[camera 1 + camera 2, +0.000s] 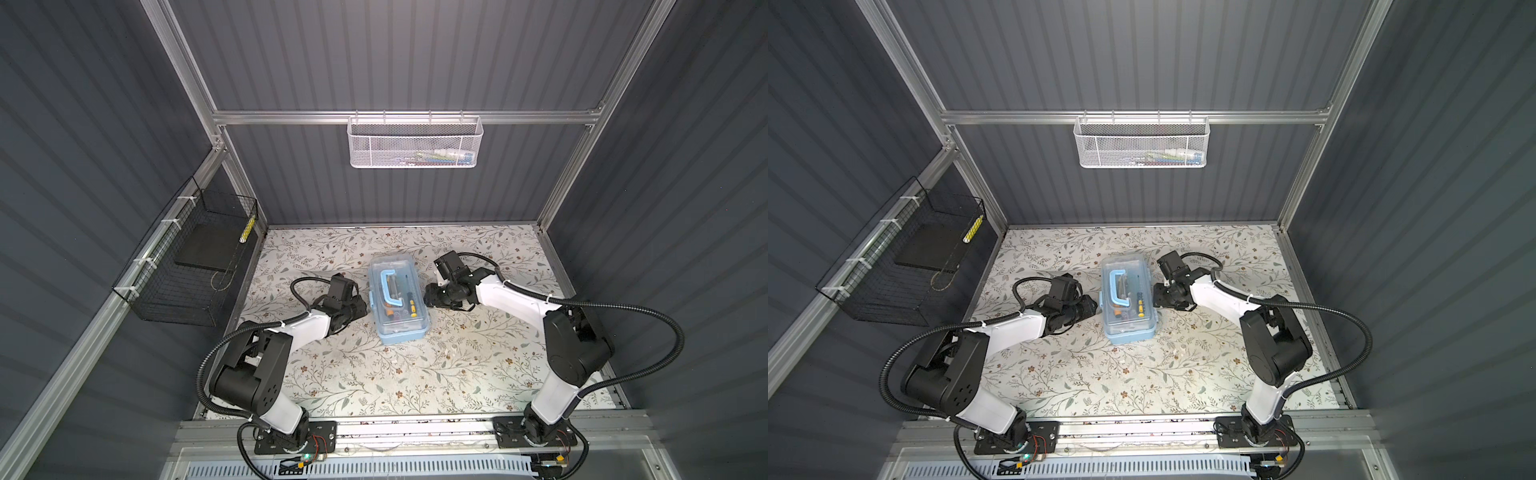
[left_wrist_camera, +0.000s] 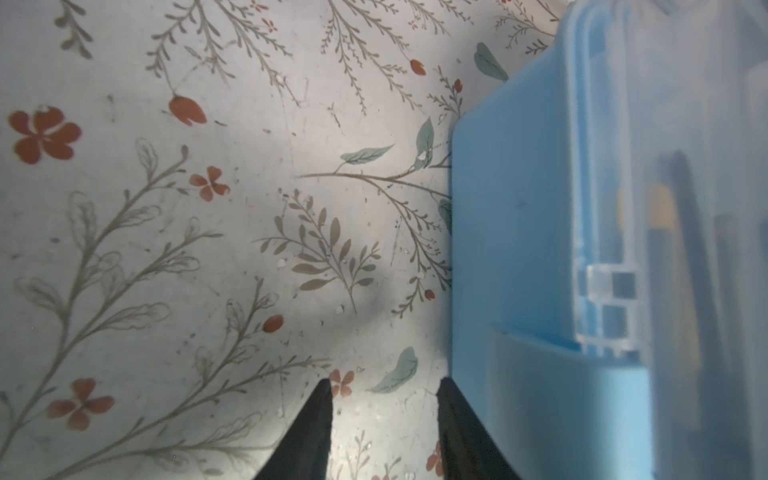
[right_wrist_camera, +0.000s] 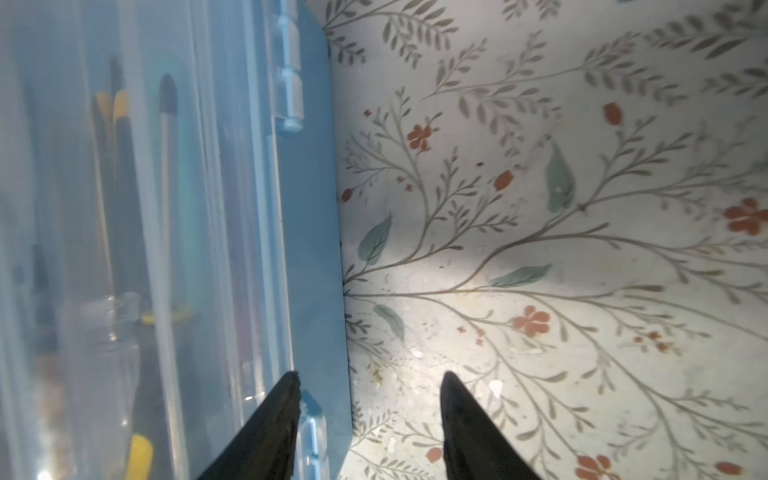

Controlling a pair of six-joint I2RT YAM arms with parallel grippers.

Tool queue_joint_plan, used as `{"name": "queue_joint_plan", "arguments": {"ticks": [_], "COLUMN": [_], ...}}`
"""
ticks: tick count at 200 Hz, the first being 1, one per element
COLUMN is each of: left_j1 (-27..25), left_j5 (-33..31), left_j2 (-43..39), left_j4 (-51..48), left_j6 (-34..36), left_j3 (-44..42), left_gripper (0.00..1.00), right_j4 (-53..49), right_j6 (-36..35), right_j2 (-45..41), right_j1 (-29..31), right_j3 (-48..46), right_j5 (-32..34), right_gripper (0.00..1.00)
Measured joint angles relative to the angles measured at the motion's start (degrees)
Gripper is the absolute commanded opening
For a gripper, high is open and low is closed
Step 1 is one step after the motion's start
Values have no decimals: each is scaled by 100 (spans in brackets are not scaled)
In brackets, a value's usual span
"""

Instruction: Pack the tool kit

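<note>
Both part-open, empty: left claw (image 2: 384, 380), right claw (image 3: 370, 374), flanking closed tool kit (image 1: 401, 328).

Grey ribbed walls (image 1: 415, 54) w/ alu frame (image 1: 291, 117), floral tabletop (image 1: 374, 374), white mesh basket (image 1: 395, 145) at back, black wire basket (image 1: 174, 303) left.

Left arm (image 1: 309, 326), right arm (image 1: 515, 299): white shells, black joints, black corrugated conduit (image 1: 648, 310) with white zip ties (image 1: 549, 296). Red/black wires (image 1: 319, 445) beside black base plate (image 1: 329, 430). Pincer fingers (image 2: 309, 432) black, tapered.
</note>
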Motion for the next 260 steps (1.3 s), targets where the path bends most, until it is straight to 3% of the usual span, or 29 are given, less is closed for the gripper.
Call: {"name": "queue_joint_plan", "arguments": {"ticks": [34,115,178,260], "left_j1": [35,304,450,385], "left_j5": [-125,-802,-304,-48], "left_j2": [0,116,857,1008], "left_j4": [-98,-1036,-883,-511], "left_j6": [90,704,828,822], "left_j3": [22,997,1266,1578], "left_gripper": [43,40,38,37], "right_j4": [-4,-59,-129,-328], "right_j6": [74,-4,-210,-442], "right_j2": [22,337,782,1196], "right_j1": [208,-219,-304,-275], "right_j3": [-17,354,1178,1547], "right_j5": [94,127,-188,-339], "right_gripper": [56,56,55,53]}}
